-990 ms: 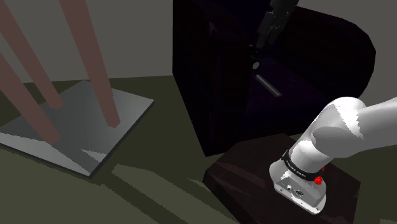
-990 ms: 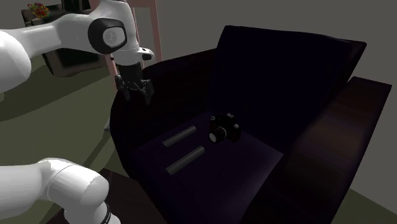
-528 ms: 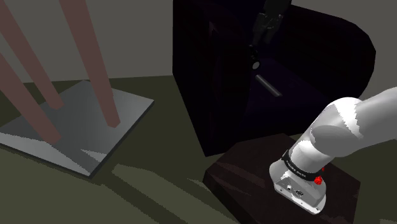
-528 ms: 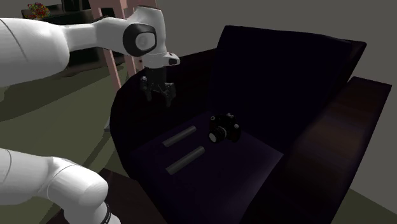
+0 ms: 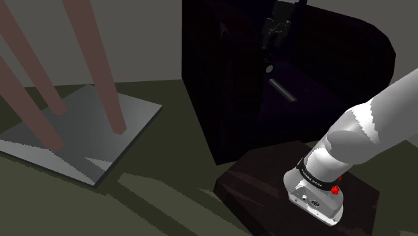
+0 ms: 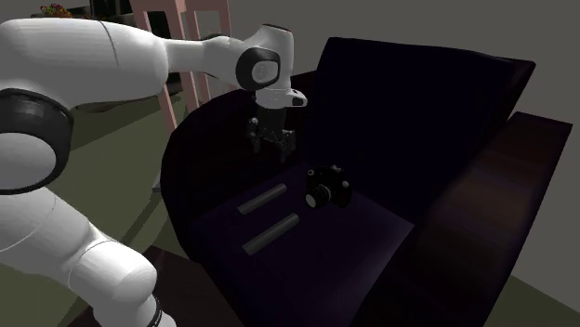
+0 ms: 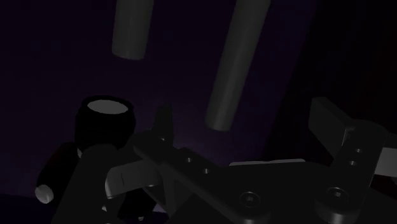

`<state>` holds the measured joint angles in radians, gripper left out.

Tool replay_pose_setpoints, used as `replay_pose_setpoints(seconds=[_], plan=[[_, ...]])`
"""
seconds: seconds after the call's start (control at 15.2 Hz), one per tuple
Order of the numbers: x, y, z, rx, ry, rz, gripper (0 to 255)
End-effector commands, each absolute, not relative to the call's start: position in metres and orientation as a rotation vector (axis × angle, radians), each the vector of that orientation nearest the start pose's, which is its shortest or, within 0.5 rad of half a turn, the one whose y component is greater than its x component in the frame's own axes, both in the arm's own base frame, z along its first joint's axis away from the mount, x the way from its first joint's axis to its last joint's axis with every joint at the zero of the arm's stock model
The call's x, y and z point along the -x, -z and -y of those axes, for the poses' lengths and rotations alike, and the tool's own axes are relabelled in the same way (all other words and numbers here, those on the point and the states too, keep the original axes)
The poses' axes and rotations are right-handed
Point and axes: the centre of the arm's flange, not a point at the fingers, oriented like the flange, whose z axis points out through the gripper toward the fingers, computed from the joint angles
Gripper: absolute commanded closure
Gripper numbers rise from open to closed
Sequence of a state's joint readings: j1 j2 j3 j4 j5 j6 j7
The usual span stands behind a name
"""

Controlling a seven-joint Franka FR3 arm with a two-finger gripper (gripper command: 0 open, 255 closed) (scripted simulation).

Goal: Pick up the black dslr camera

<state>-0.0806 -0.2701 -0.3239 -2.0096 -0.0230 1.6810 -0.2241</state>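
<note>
The black DSLR camera (image 6: 327, 188) sits on the dark purple armchair seat (image 6: 316, 241), close to the backrest, its lens facing outward. In the shoulder view its pale lens (image 5: 268, 68) shows just below my gripper (image 5: 272, 35). My gripper (image 6: 271, 147) hangs above the seat, up and to the second exterior view's left of the camera, and is open with nothing held. In the wrist view the camera (image 7: 95, 149) lies beside one finger (image 7: 163, 124), outside the gap, and the gripper (image 7: 248, 127) stands over bare seat.
Two grey bars (image 6: 262, 199) (image 6: 270, 233) lie on the seat in front of the camera, also seen as bars (image 7: 238, 63) (image 7: 133, 28) beyond the fingers. The armchair's backrest (image 6: 418, 102) and arms enclose the seat. Pink posts (image 5: 100, 67) stand on a grey plate (image 5: 80, 134).
The arm has swung over the armchair toward the camera, rightward in the second exterior view and left in the shoulder view. The fingers stay open; the camera has not moved.
</note>
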Motion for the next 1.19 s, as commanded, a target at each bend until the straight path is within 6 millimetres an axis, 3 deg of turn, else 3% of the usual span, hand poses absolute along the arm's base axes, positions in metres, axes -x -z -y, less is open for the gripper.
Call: replay_pose_setpoints(seconds=[0.0,0.73,1.12], plan=[[-0.441,-0.549,0.225,3.038,-0.095,-0.290,0],[-0.497,-0.495,0.361,2.958,-0.197,-0.506,0],[-0.498,-0.467,0.364,2.956,-0.199,-0.510,0]])
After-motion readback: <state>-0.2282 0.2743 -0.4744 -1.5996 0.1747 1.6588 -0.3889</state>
